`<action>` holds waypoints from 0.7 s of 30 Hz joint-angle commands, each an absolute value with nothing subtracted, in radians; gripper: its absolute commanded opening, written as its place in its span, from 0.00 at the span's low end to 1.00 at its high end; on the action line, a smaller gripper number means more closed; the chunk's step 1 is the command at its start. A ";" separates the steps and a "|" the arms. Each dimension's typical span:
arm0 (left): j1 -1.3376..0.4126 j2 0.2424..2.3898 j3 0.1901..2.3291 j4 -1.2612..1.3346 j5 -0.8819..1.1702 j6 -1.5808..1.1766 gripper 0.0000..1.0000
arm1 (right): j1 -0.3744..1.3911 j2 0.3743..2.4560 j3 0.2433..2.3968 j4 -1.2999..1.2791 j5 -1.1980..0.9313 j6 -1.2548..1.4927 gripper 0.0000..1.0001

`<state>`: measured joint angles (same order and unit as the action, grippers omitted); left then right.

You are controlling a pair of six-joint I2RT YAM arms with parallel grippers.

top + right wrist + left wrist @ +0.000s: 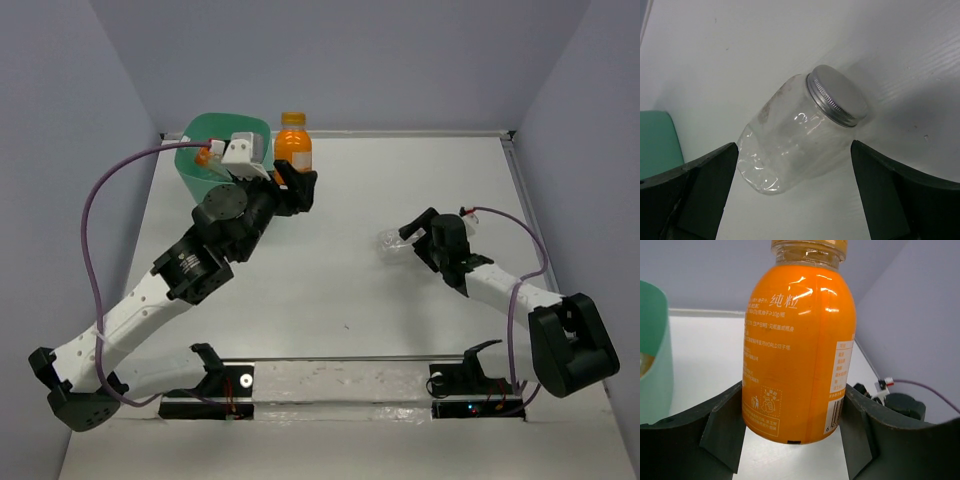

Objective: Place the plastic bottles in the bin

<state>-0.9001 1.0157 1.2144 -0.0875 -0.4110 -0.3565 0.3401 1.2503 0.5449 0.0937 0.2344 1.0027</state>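
Left end effector point(792, 415): pinching the orange bottle point(800, 345) low on its body. Upright, smooth glossy plastic, rounded shoulder, printed label; just at 3 o'clock of the bin point(205, 165).
Bin: mint-green, matte, rounded rim, at 11 o'clock on the white desk point(340, 290).
Right end effector point(794, 150): spread wide, either side of the clear bottle point(785, 150), no contact visible.
Clear bottle: lying on its side, thin dented walls, ribbed silver cap point(837, 102), toward 3 o'clock of desk centre.

A white table point(350, 285) lies between pale lilac walls point(350, 60), perhaps shiny tape point(340, 382) along its near edge.
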 commanded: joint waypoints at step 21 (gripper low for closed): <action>-0.256 1.236 1.373 -0.008 -0.235 -0.448 0.41 | 0.322 1.660 0.844 0.153 0.103 0.779 0.98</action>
<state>-0.3214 1.2140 1.3098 -0.0696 -0.3042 -0.4137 0.3275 1.6463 0.8036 0.1204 0.1547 0.8391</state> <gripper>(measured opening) 0.734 0.994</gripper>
